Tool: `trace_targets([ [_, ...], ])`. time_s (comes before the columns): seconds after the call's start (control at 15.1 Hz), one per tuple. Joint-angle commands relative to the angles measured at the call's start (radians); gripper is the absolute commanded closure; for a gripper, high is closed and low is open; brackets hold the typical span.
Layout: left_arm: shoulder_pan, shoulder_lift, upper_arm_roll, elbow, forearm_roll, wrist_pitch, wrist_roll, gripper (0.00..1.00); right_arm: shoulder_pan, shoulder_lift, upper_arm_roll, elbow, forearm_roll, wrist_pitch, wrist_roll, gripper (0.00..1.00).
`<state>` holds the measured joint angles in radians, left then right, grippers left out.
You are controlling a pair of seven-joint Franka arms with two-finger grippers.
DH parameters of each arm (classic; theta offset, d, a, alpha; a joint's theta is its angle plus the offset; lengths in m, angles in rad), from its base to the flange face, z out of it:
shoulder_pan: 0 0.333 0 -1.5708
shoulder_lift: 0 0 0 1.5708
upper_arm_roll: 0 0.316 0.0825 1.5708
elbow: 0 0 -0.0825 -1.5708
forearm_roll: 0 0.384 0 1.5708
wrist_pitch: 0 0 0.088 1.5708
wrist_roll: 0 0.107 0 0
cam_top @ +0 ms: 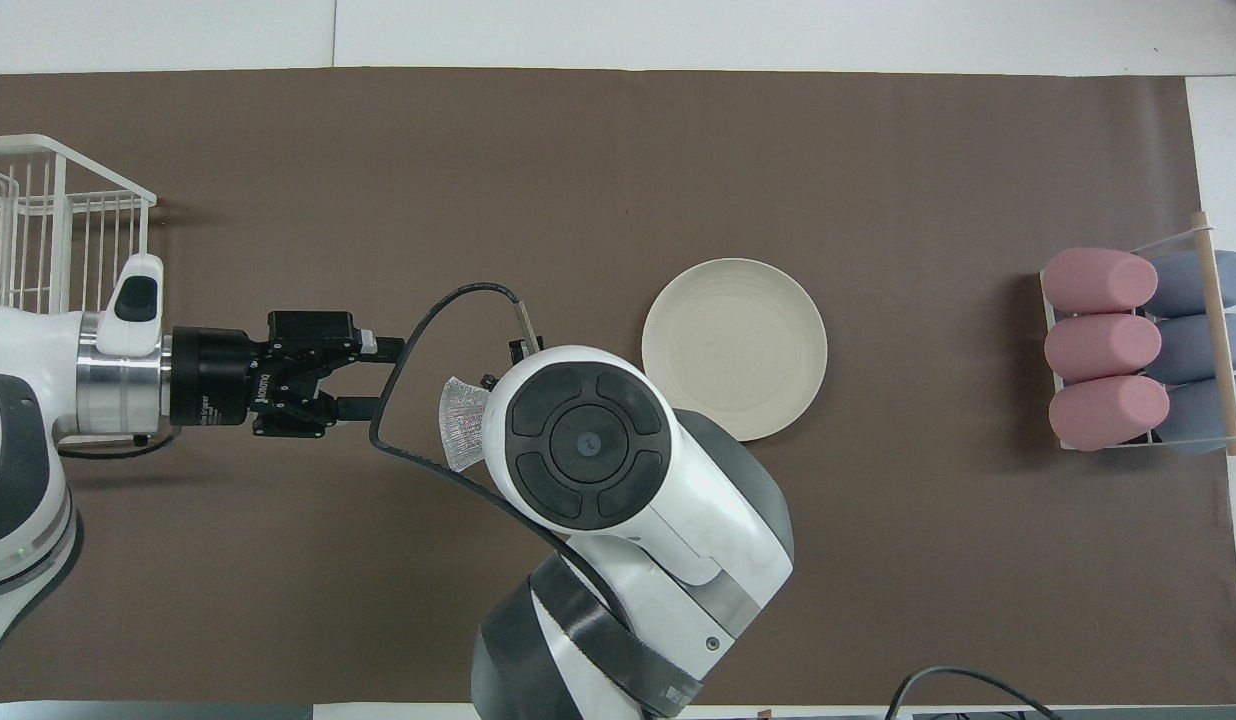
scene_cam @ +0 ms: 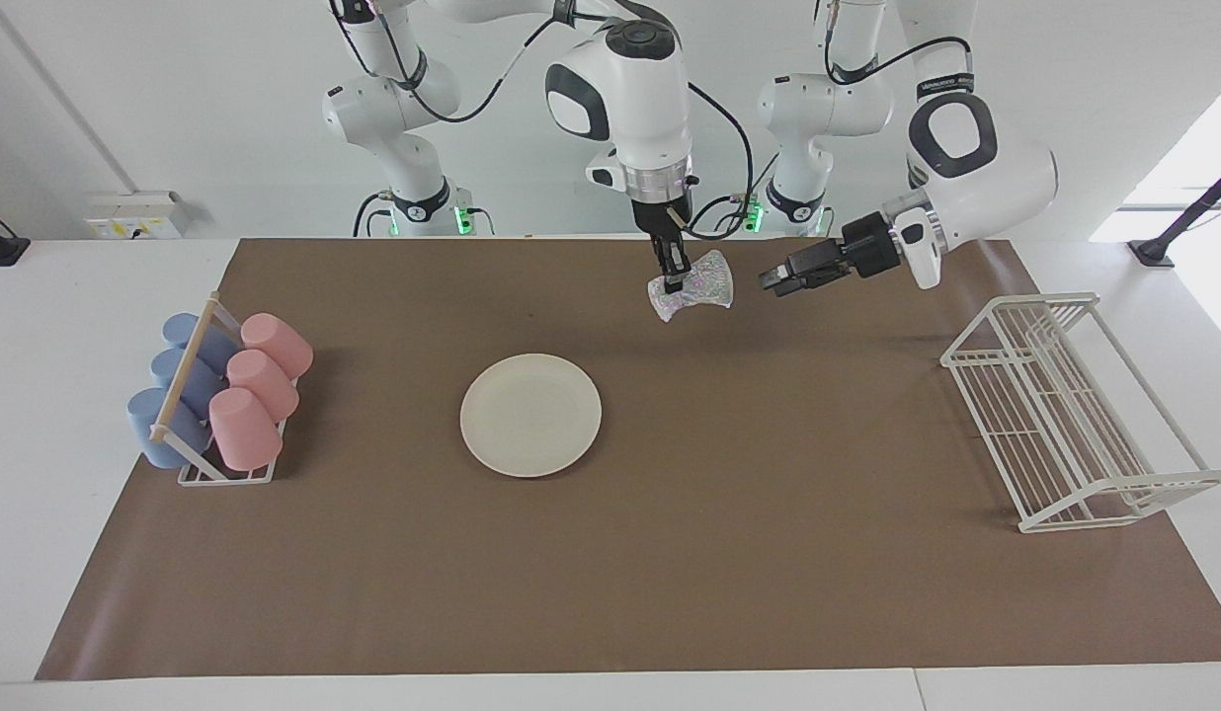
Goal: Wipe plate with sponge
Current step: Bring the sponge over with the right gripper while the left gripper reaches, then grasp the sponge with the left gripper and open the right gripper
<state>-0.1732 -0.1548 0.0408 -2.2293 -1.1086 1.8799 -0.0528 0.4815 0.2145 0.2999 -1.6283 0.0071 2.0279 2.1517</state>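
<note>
The cream-white plate (scene_cam: 530,415) lies flat on the brown mat near the table's middle; it also shows in the overhead view (cam_top: 735,348). My right gripper (scene_cam: 674,284) points down and is shut on the silvery speckled sponge (scene_cam: 704,281), holding it over the mat on the robots' side of the plate, toward the left arm's end. In the overhead view the right arm's own body hides that gripper, and only an edge of the sponge (cam_top: 463,420) shows. My left gripper (scene_cam: 772,280) is open and empty, slanting down, pointing at the sponge from a short gap (cam_top: 378,377).
A rack of pink and blue cups (scene_cam: 225,390) stands at the right arm's end of the mat. A white wire rack (scene_cam: 1065,415) stands at the left arm's end. The brown mat (scene_cam: 670,553) covers most of the table.
</note>
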Motion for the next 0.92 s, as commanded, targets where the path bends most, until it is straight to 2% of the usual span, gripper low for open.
trace_targets([
  [0.0,-0.044,-0.023,0.01,-0.067,-0.06,0.028,0.065,0.0,0.005,0.012,-0.002,0.019,-0.039,0.003,0.027,1.0],
  [0.33,-0.089,-0.022,0.011,-0.082,-0.152,0.031,0.068,0.06,-0.003,0.014,-0.002,0.021,-0.052,0.006,0.025,1.0],
  [0.4,-0.103,-0.023,0.013,-0.091,-0.155,0.036,0.068,0.12,-0.004,0.012,-0.002,0.021,-0.058,0.006,0.025,1.0],
  [0.59,-0.115,-0.023,0.01,-0.099,-0.162,0.048,0.068,0.41,-0.007,0.014,-0.002,0.021,-0.059,0.006,0.025,1.0],
  [0.73,-0.13,-0.023,0.011,-0.104,-0.175,0.071,0.068,0.7,-0.007,0.014,-0.002,0.021,-0.059,0.006,0.023,1.0],
  [0.79,-0.13,-0.025,0.011,-0.104,-0.175,0.071,0.067,0.9,-0.006,0.014,-0.002,0.021,-0.061,0.006,0.025,1.0],
  [0.86,-0.129,-0.025,0.01,-0.104,-0.178,0.071,0.067,1.0,-0.007,0.014,-0.002,0.021,-0.059,0.006,0.025,1.0],
])
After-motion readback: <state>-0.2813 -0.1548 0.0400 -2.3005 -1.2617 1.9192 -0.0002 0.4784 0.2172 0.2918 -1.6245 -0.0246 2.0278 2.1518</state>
